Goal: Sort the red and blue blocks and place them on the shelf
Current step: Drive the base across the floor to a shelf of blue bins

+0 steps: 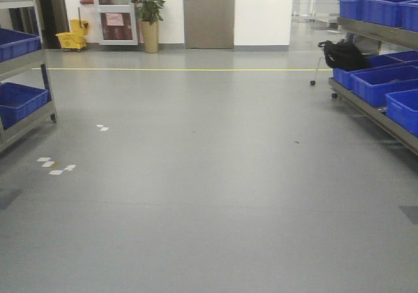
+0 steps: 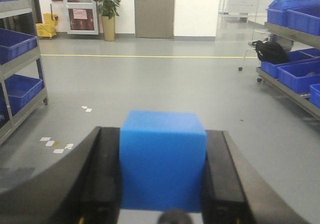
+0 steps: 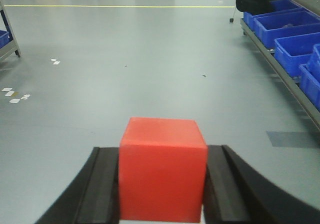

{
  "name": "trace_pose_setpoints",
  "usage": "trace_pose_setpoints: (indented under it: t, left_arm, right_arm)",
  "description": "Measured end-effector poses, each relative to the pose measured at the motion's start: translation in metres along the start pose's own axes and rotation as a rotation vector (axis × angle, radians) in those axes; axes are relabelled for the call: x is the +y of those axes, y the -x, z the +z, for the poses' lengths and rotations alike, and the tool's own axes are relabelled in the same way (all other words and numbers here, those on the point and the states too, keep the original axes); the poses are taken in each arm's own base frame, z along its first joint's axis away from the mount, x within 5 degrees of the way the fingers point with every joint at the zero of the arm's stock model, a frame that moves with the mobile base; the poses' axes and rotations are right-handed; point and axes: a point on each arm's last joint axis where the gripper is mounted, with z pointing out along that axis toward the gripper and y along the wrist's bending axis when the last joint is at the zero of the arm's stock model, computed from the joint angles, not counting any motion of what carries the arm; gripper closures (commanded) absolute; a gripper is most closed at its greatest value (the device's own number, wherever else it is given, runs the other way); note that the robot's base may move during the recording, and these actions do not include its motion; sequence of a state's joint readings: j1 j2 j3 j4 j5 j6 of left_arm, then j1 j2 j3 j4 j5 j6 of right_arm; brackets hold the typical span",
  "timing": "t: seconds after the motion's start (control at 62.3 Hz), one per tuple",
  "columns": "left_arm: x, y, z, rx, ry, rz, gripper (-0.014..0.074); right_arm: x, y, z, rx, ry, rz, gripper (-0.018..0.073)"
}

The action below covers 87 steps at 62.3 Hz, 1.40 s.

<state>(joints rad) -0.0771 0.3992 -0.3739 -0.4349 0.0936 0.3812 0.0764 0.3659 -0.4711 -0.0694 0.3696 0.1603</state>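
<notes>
1. At far left in the front view, the left-hand shelf (image 1: pixel 25 58) of grey steel carries blue bins (image 1: pixel 16 43) on three levels. White tape marks (image 1: pixel 55 164) lie on the grey floor (image 1: pixel 209 175) near its foot.
2. Along the back wall, a yellow mop bucket (image 1: pixel 72 38) stands left of a potted plant (image 1: pixel 149 9), with a closed grey door (image 1: pixel 209 12) to the plant's right. A yellow line (image 1: pixel 183 69) runs across the floor in front of them.
3. The left hand (image 2: pixel 161 134) is clamped on the blue block (image 2: pixel 162 166). Its dark fingers (image 2: pixel 100 179) press both side faces, and the cube sits square and upright between them, held clear of the floor and well apart from both shelves.
4. The right hand (image 3: pixel 160 151) grips the red block (image 3: pixel 161 169) the same way, one black finger (image 3: pixel 102 184) against each side. This cube is also level, above open floor, and on neither shelf.
5. A black bag (image 1: pixel 344 55) rests at the far end of the right-hand shelf (image 1: pixel 379 35), beside its lower bins.
6. At far right, that shelf's sloping tiers hold more blue bins (image 1: pixel 385 6), stacked on top and lined up in a row below.
</notes>
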Motion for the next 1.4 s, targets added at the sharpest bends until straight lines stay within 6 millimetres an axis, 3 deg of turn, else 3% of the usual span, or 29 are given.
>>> trace_pose_setpoints:
  t: [1.396]
  left_arm:
    - [0.0000,0.0000,0.0000,0.000,0.000,0.000,0.0473]
  right_arm:
    - [0.0000,0.0000,0.0000,0.000,0.000,0.000,0.0507]
